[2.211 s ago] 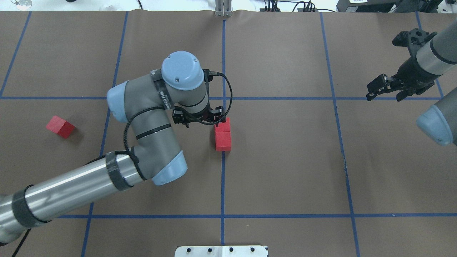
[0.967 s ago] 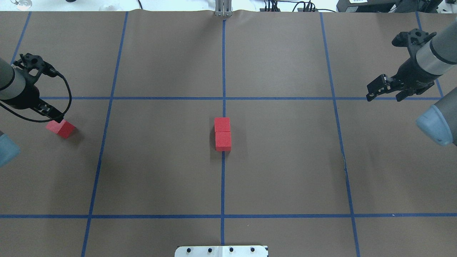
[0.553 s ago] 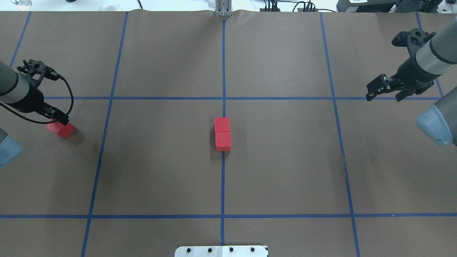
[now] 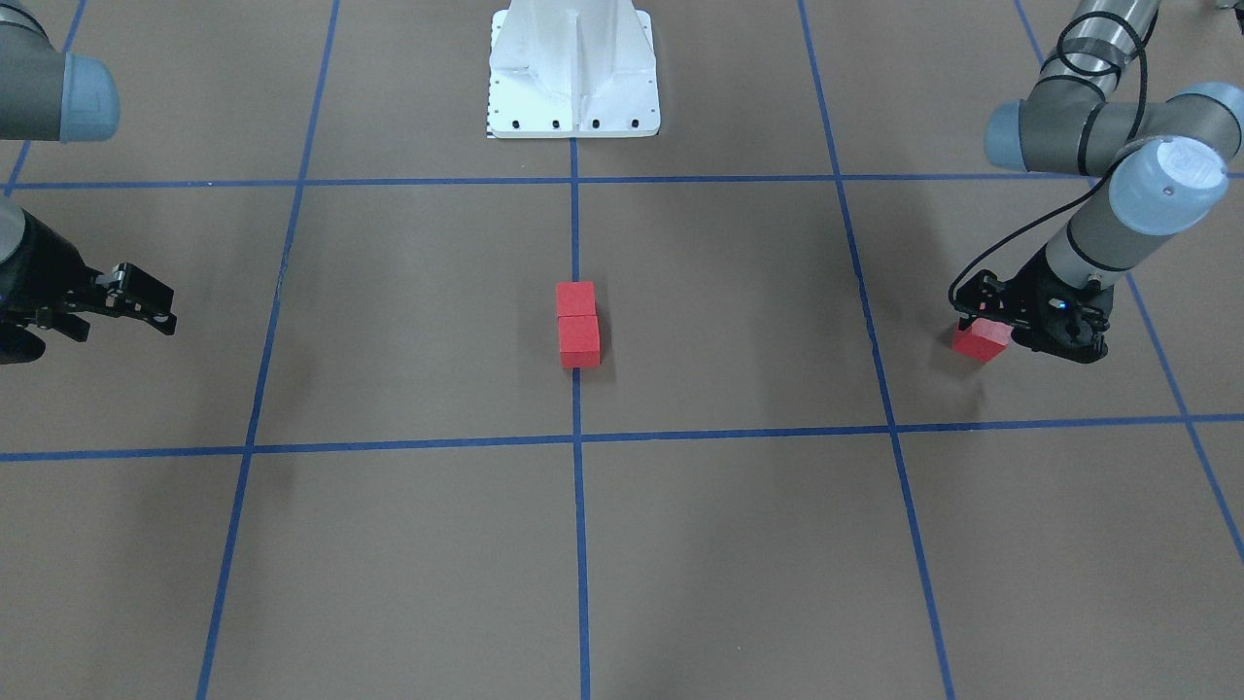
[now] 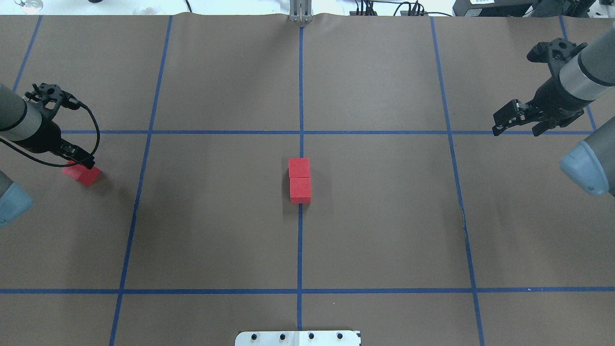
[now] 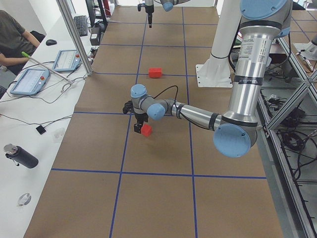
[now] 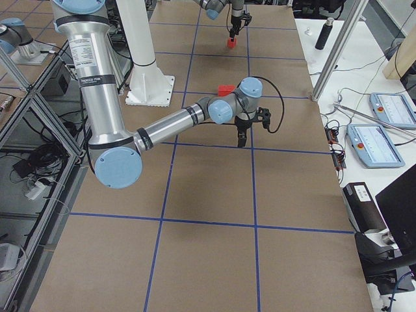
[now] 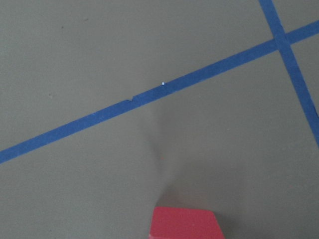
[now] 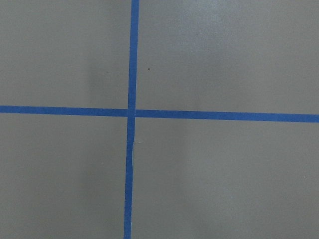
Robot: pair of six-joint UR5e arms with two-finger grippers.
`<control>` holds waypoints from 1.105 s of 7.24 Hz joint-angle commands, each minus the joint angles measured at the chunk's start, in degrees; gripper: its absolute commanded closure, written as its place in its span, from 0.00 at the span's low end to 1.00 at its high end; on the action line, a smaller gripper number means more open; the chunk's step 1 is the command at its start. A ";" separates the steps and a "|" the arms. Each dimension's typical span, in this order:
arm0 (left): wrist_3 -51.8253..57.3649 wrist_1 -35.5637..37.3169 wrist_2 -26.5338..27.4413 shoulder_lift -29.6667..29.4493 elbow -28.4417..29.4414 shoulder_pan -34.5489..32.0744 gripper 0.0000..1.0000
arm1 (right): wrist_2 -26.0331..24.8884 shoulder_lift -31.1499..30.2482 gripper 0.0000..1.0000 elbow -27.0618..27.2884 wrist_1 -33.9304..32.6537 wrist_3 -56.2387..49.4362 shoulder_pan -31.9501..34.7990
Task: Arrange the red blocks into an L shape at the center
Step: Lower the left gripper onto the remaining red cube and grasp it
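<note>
Two touching red blocks (image 5: pixel 300 185), third block (image 5: pixel 85 176) apart

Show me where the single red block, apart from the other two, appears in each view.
Front-facing: single block at right, mid height.
Overhead: block at far left, mid height.
Exterior left: block near the centre.
Exterior right: block at the top.
Left wrist: block at bottom edge, cut off.
Right wrist: not in it.
Landmark in the four outside views: pair of red blocks on the middle tape line.
</note>
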 commanded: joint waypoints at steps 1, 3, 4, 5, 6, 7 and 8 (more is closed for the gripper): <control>0.16 0.05 -0.01 -0.28 0.50 0.09 0.01 | 0.00 0.00 0.00 0.00 0.00 0.04 0.00; -0.02 -0.04 -0.01 -0.45 0.94 0.09 0.01 | 0.00 0.00 0.00 0.00 0.00 0.04 0.00; -0.02 0.05 -0.01 -0.45 1.20 0.18 0.01 | 0.00 0.00 0.00 0.00 0.00 0.04 0.00; -0.02 0.05 -0.01 -0.80 1.64 0.61 0.01 | 0.00 0.00 0.00 0.00 0.00 0.04 0.00; -0.10 -0.04 -0.01 -1.50 2.86 0.88 0.01 | 0.00 0.00 0.00 0.00 0.00 0.04 0.00; -0.02 -0.04 -0.01 -1.86 3.22 0.88 0.02 | 0.00 0.00 0.00 0.00 0.00 0.04 0.00; -0.02 -0.04 -0.01 -1.95 3.66 0.88 0.14 | 0.00 0.00 0.00 0.00 0.00 0.04 0.00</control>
